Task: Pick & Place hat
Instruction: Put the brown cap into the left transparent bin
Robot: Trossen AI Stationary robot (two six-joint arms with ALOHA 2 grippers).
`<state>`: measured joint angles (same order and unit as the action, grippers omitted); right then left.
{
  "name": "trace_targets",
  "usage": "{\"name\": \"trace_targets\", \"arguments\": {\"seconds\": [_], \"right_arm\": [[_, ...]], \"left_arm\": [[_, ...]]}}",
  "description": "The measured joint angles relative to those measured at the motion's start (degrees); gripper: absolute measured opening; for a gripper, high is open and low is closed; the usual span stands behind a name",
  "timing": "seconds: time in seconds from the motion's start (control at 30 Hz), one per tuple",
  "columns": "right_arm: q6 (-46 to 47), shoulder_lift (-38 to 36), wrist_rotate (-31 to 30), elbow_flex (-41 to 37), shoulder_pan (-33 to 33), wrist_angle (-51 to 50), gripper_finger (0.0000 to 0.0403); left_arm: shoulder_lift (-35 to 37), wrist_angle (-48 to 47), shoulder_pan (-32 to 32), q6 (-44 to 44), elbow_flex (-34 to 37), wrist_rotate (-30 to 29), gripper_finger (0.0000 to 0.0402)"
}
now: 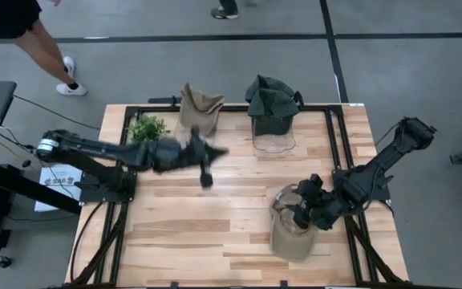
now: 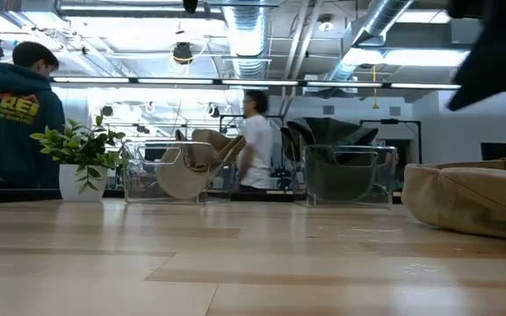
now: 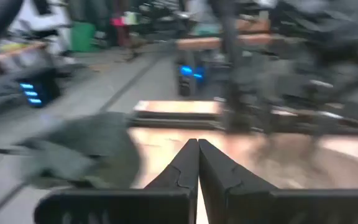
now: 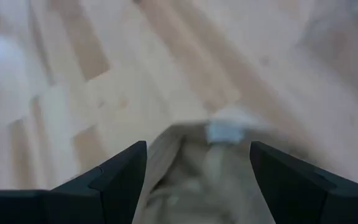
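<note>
A beige hat (image 1: 289, 234) lies on the table near its right near corner; it also shows at the right of the low view (image 2: 473, 202). My right gripper (image 1: 301, 213) hovers open above the hat's far end. In its wrist view (image 4: 197, 163) the fingers stand on either side of the hat (image 4: 197, 177) and its white tag (image 4: 225, 130), touching nothing. The low view shows this arm (image 2: 490, 53) well above the hat. My left gripper (image 1: 207, 178) is shut and empty over the table's middle, blurred (image 3: 197, 155).
At the far edge stand two clear bins: one with beige hats (image 1: 199, 112), one with dark green hats (image 1: 271, 108). A potted plant (image 1: 147, 128) stands to their left. People are on the floor beyond the table (image 2: 257, 140). Bare wood lies between the arms.
</note>
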<state>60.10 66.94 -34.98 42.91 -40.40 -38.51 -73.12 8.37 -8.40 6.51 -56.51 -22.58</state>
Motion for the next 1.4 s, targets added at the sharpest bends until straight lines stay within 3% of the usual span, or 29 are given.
{"name": "trace_targets", "arguments": {"seconds": [0.23, 0.43, 0.63, 1.07, 1.23, 1.4], "right_arm": [[15.1, 5.4, 3.2, -0.3, -9.7, 3.9, 0.0276], [35.6, 11.1, 3.7, -0.3, -17.3, 6.6, 0.0276], [52.9, 13.4, 7.3, 0.4, -22.6, 7.5, 0.0276], [63.3, 18.7, 10.3, 6.1, -24.9, 4.3, 0.0276], [66.7, 22.4, 12.4, 6.1, -25.5, 5.1, 0.0276], [67.0, 23.2, 12.5, 7.6, -25.6, 7.0, 0.0276]], "left_arm": [[-10.8, 0.8, -14.2, -8.5, 0.0, -13.0, 0.0006], [-19.1, 4.5, -17.2, -15.0, 0.0, -13.0, 0.0006], [-21.8, 5.5, -17.0, -17.8, 0.0, -11.1, 0.0006], [-21.8, 7.0, -17.0, -17.8, 0.0, -10.0, 0.0006], [-21.8, 8.6, -17.0, -17.2, 0.0, -4.0, 0.0006], [-21.8, 9.0, -17.0, -17.0, 0.0, -3.0, 0.0006]]}}
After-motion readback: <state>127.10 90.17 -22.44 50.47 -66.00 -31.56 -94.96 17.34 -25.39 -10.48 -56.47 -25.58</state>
